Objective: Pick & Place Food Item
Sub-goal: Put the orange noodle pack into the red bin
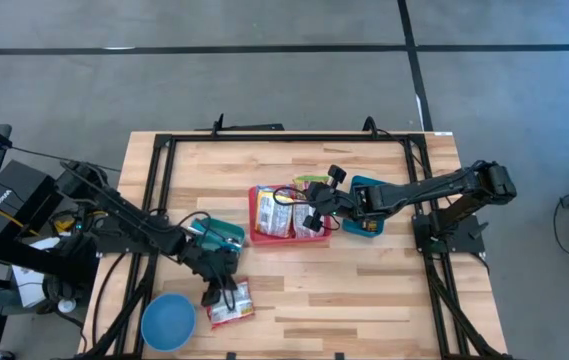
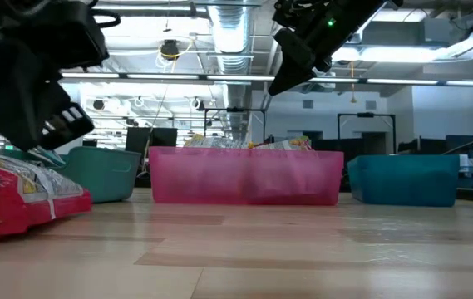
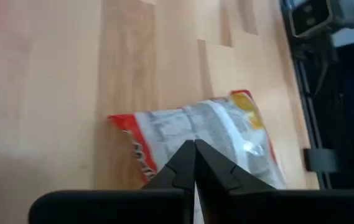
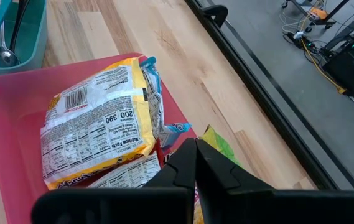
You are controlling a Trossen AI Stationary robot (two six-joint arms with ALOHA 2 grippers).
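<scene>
**Left hand over the loose packet, both hands clenched**

Red-and-white snack packet [image 1: 231,303] lies flat on the table [image 1: 364,290] at the near-left, beside the blue bowl [image 1: 167,322]. Left hand [image 1: 212,292] sits at its left edge, fingers clenched, probably empty, though the wrist view leaves contact unclear. Packet's long axis runs roughly crosswise to that hand.

Right hand [image 1: 316,216], clenched and empty, hovers over the pink bin [image 1: 256,215] holding other packets, well apart. Left arm is the nearer.
</scene>
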